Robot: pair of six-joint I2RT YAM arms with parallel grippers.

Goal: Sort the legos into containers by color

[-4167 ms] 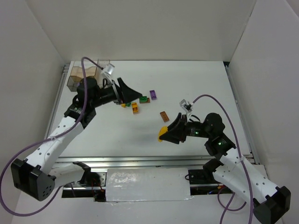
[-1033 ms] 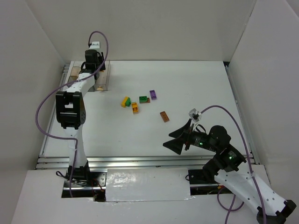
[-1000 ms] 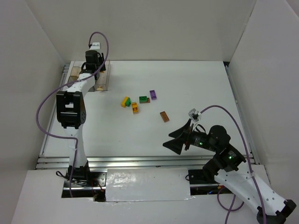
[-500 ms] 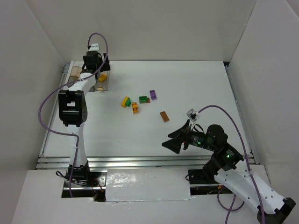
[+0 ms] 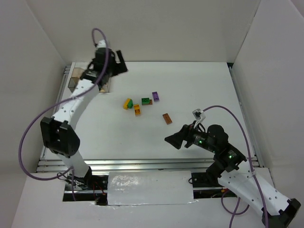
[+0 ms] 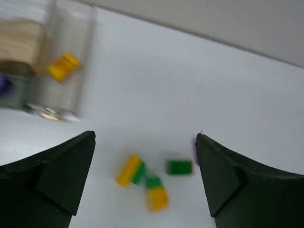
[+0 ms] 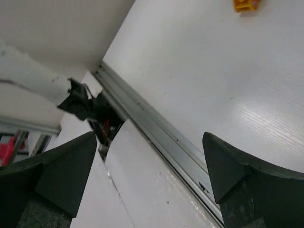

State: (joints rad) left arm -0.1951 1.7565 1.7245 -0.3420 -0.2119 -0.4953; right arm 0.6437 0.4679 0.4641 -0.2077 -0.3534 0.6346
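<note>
Five legos lie loose mid-table: a yellow-green one, an orange one, a green one, a purple one and a brown one. The containers stand at the far left corner. In the left wrist view a yellow lego lies inside the narrow container. My left gripper hangs open and empty just right of the containers, with the legos showing between its fingers. My right gripper is open and empty, raised near the front edge, in front of the brown lego.
White walls close in the table on three sides. An aluminium rail and a white cover plate run along the near edge. In the right wrist view a yellow-orange lego shows at the top edge. Purple cables loop off both arms.
My left gripper opened over the narrow container and left a yellow lego in it, then swung up and to the right. The right gripper edged slightly right.
</note>
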